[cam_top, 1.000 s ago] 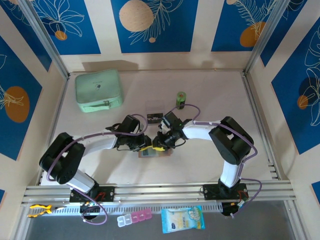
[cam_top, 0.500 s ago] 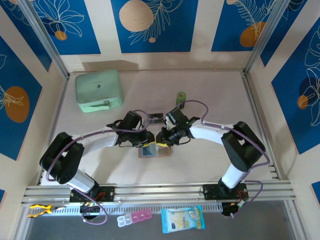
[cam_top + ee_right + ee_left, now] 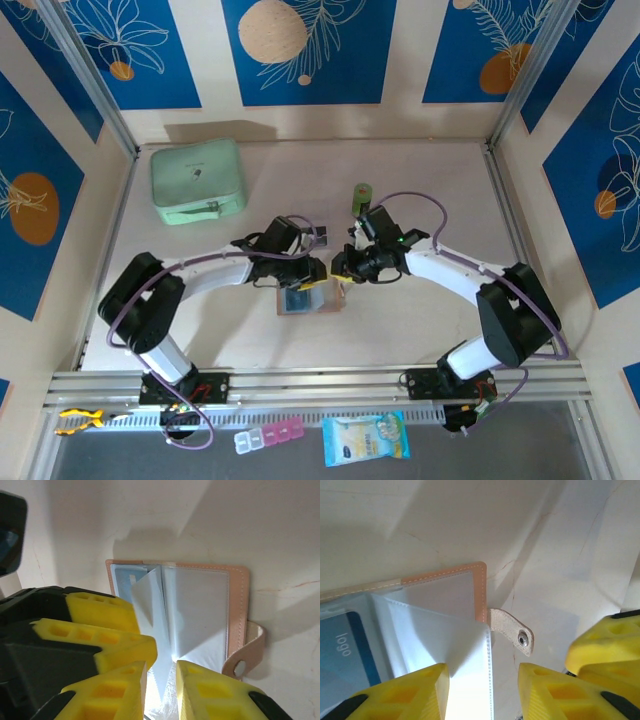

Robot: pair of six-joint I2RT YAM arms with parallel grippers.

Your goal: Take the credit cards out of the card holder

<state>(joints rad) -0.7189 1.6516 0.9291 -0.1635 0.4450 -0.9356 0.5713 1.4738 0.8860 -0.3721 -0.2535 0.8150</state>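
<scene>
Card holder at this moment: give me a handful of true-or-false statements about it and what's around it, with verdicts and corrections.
1. The card holder lies open on the table. True.
2. A blue card sits in one of its clear pockets. True.
3. The snap tab is fastened shut. False: it sticks out loose from the holder's edge.
4. The mint-green case touches the card holder. False: it lies well apart, at the table's far left corner.
5. The left gripper has its jaws open over the holder. True.
</scene>
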